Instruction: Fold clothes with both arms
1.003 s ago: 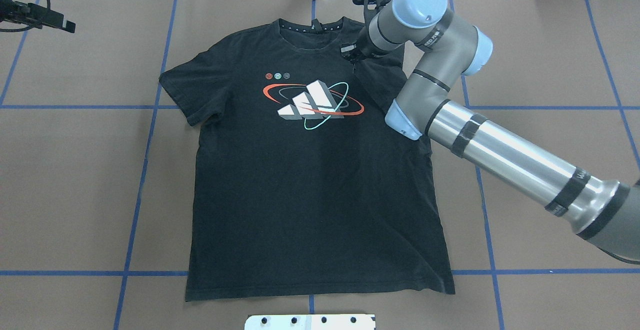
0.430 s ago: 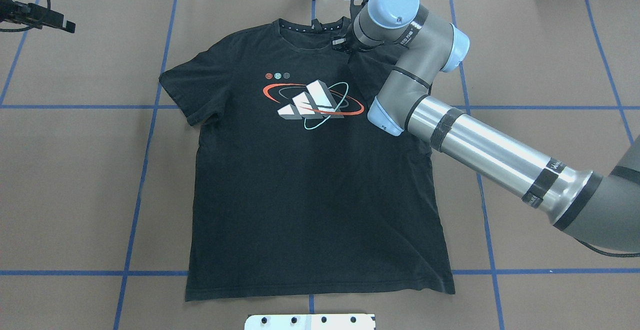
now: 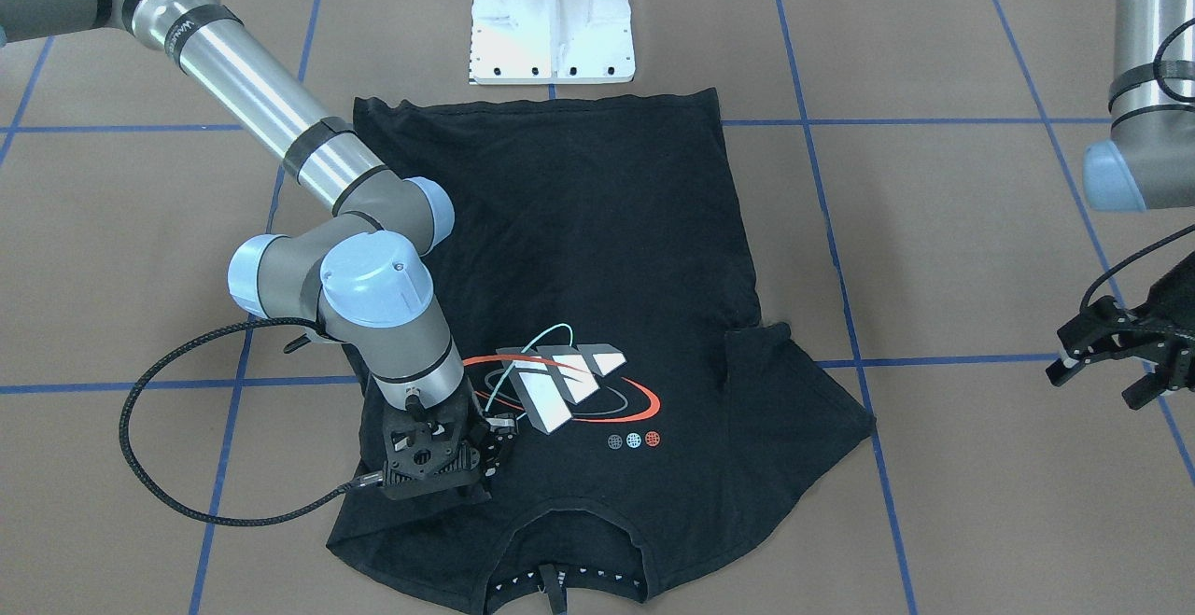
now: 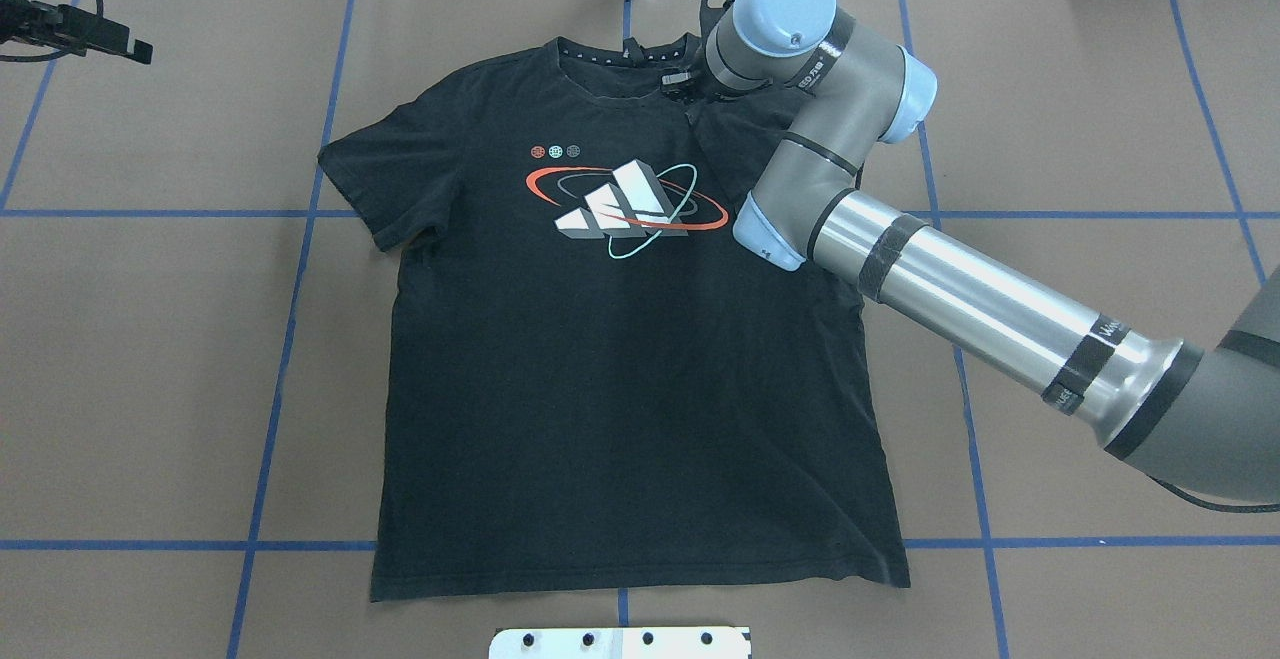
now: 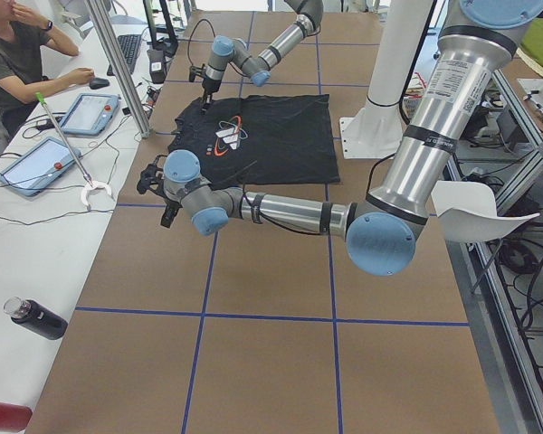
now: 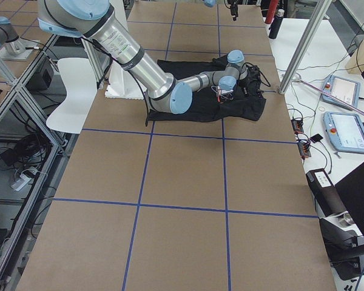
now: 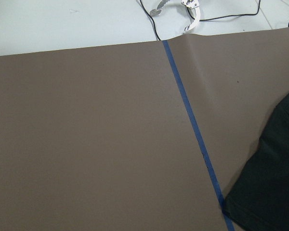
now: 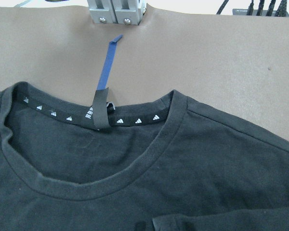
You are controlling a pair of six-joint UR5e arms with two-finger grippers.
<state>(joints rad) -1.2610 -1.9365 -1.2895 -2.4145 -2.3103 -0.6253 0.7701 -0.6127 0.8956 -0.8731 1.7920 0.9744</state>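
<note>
Right fingers (image 3: 493,452) over T-shirt (image 3: 597,251) — sleeve (image 4: 728,154) folded (inward).

Brown table (image 4: 150,359) gridded with blue tape (image 4: 290,319) — white pedestal (image 3: 553,27) standing on it; a person (image 5: 9,65) sits beside tablets (image 5: 38,163).

One black T-shirt (image 4: 620,389), three dots (image 4: 556,151) on it, one right arm (image 4: 960,299) over it, one left arm (image 3: 1144,83) off it, one white pedestal (image 3: 553,18) by its hem.

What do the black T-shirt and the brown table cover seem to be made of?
The T-shirt looks like soft, matte knit fabric, likely cotton: it creases and its collar band is stitched. The table cover looks like matte brown paper or thin sheet, since its far edge ripples; hard to say which.
</note>
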